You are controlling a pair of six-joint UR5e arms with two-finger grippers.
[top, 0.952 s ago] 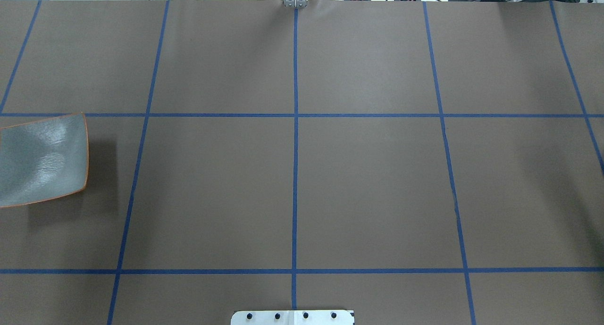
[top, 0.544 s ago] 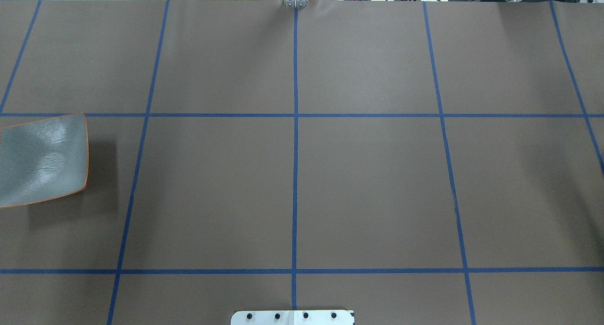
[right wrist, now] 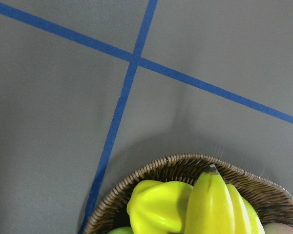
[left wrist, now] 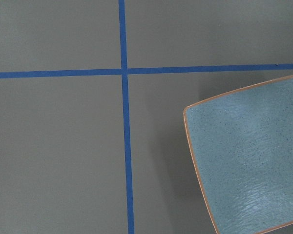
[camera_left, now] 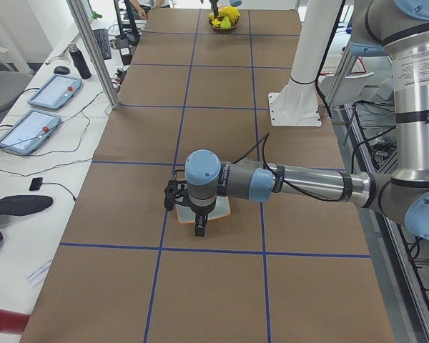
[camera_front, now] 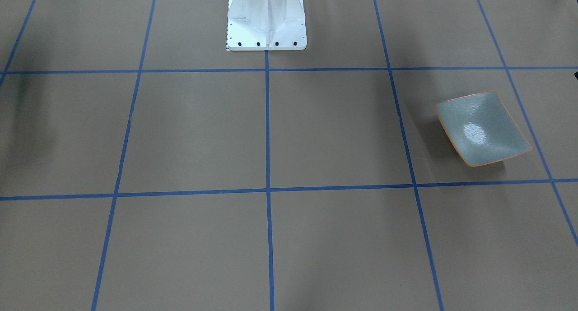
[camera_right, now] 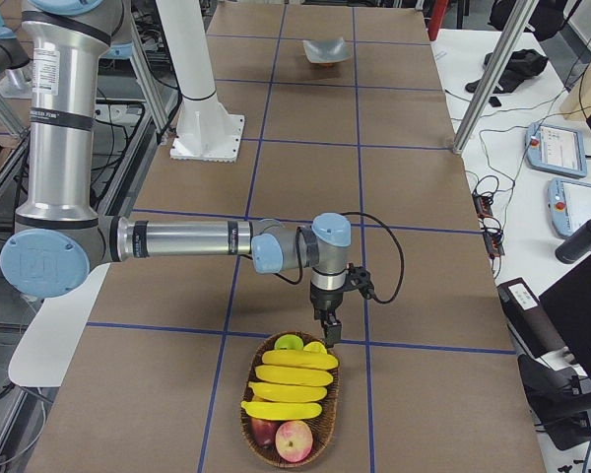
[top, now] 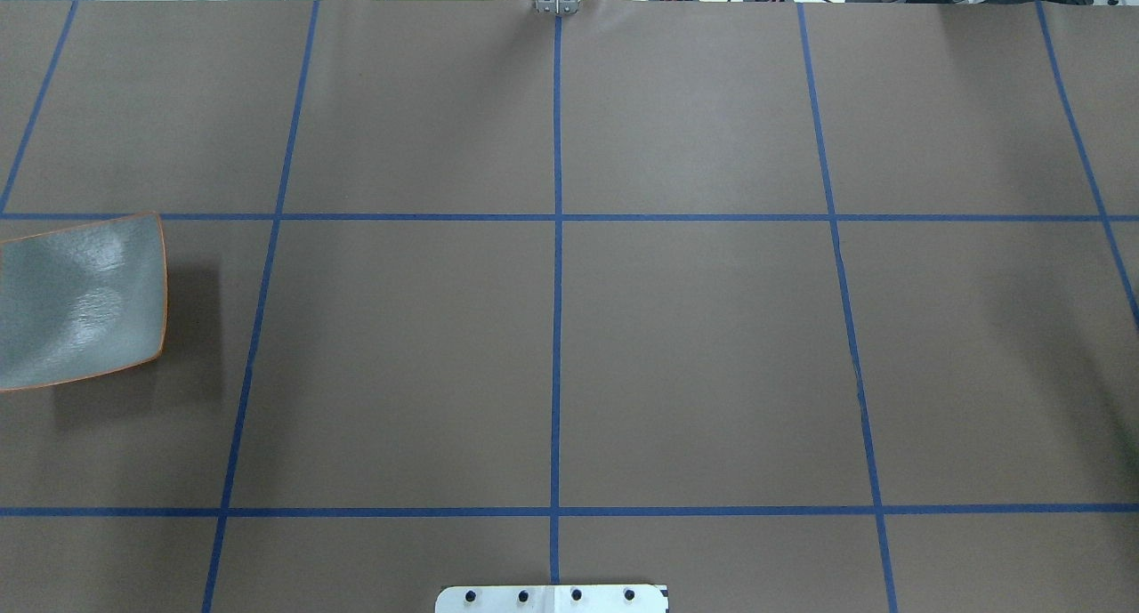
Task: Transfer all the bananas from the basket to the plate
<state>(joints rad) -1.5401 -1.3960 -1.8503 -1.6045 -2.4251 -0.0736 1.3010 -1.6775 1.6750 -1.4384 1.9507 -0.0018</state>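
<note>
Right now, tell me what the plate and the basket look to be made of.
The plate: likely glazed ceramic; glossy, speckled grey-green surface with a bright highlight and thin orange-brown rim.
The basket: woven wicker or rattan, matte brown; interlaced strands show along its rim.

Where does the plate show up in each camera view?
Front-facing: plate right of centre.
Overhead: plate at left edge.
Exterior left: plate at centre, mostly hidden under the left hand.
Exterior right: plate at far top.
Left wrist: plate lower right.
Right wrist: not in it.
Landmark: white robot base, in all four exterior views.
</note>
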